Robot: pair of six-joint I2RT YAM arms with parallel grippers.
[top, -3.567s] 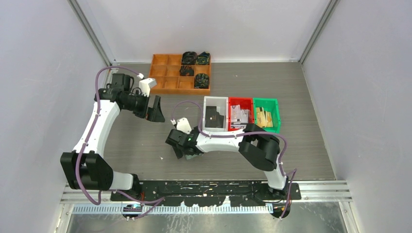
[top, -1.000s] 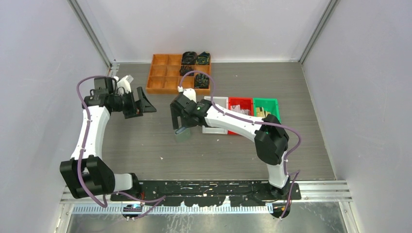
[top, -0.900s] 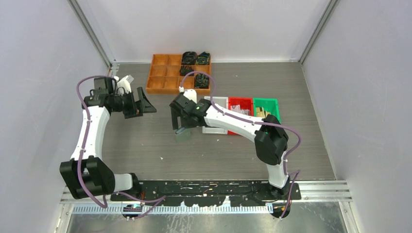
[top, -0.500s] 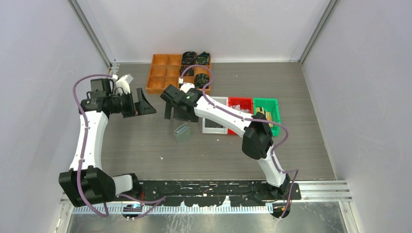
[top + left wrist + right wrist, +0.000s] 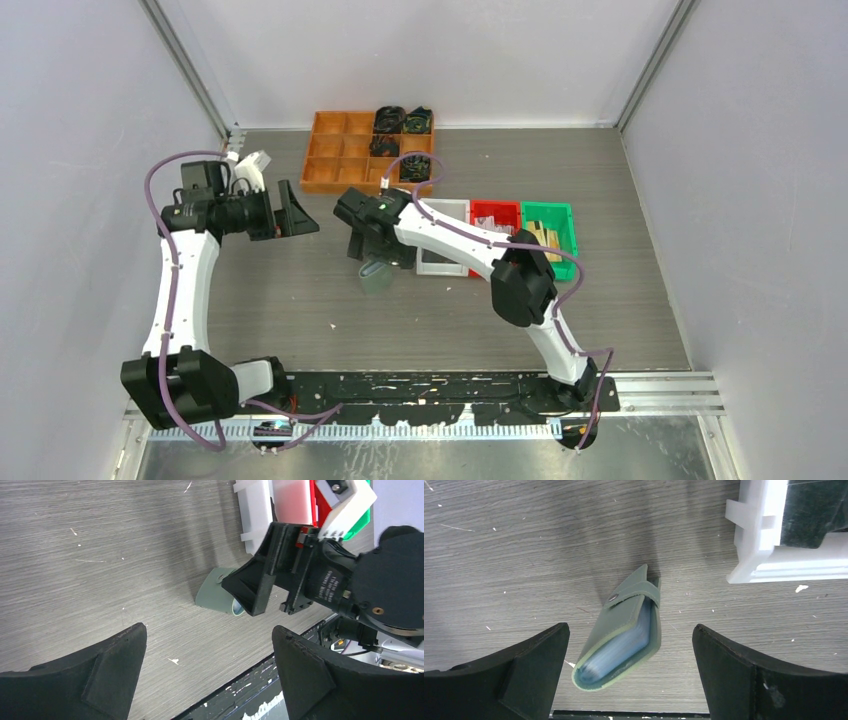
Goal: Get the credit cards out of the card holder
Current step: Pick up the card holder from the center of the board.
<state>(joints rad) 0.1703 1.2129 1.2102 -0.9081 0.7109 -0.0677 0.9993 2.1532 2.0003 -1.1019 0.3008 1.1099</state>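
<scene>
The card holder [image 5: 624, 630] is a closed sage-green wallet with its tab snapped shut. It lies on the grey table, and it also shows in the top view [image 5: 378, 277] and the left wrist view [image 5: 215, 596]. Light blue-green pocket edges show at its open end. No credit cards can be told apart; they are hidden inside. My right gripper [image 5: 630, 632] is open, hovering just above the holder with a finger on each side and not touching it [image 5: 368, 248]. My left gripper [image 5: 292, 210] is open and empty, raised at the left and well away from the holder [image 5: 206, 632].
A white bin [image 5: 445, 268], a red bin [image 5: 497, 215] and a green bin [image 5: 550, 225] stand in a row right of the holder; the white bin's corner [image 5: 754, 555] is close to my right finger. An orange tray [image 5: 345, 165] with black coiled items is at the back.
The right gripper carried the holder from the near side to mid-table, let it go and pulled back, then came back over it, open. The left arm drew back to the left.
</scene>
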